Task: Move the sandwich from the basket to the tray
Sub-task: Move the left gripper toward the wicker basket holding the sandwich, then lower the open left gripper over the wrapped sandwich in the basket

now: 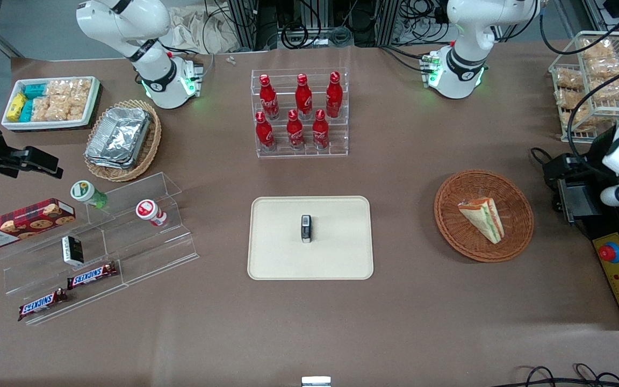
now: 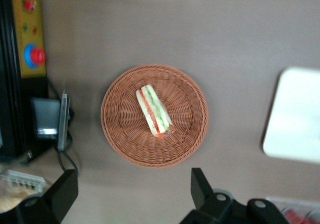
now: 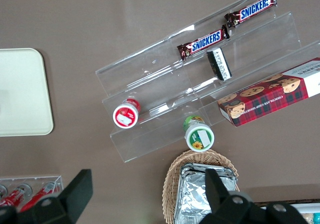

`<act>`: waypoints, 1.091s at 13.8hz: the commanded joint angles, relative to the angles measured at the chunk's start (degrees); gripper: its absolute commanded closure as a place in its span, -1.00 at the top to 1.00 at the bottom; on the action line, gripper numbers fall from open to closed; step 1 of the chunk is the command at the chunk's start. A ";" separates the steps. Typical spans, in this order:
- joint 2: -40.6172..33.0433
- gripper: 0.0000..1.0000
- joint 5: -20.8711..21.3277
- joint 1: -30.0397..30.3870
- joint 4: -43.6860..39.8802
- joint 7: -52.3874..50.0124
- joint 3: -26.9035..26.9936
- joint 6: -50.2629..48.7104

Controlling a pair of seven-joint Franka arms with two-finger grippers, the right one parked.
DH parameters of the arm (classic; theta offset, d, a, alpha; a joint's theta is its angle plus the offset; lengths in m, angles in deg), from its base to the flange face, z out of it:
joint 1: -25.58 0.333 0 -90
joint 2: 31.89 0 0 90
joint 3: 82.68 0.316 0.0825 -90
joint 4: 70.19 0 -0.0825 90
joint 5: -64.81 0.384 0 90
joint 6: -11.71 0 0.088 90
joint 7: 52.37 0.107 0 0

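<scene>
I see the cream tray (image 1: 336, 258) in the middle of the table, with a small dark thing (image 1: 306, 228) on it. Toward the working arm's end sits the round brown basket (image 1: 452, 236), and the sandwich (image 1: 482, 217) lies inside it. My gripper (image 2: 132, 196) hangs above the basket with its jaws wide apart, holding nothing. The red bottles (image 1: 299, 113) stand farther away.

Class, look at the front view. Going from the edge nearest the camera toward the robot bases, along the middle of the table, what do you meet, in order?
Tray → small dark object on the tray → rack of red bottles. The claw hangs open above the table beside the basket holding the sandwich, off this line.
</scene>
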 commanded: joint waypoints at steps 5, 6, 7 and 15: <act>-3.31 1.00 2.85 0.20 19.40 -26.85 -0.33 18.12; -3.40 1.00 3.65 0.03 22.46 -29.50 -0.42 20.66; -3.83 1.00 3.75 0.03 26.15 -31.53 -0.42 23.47; -2.53 1.00 2.70 0.29 40.60 -40.94 -0.42 38.61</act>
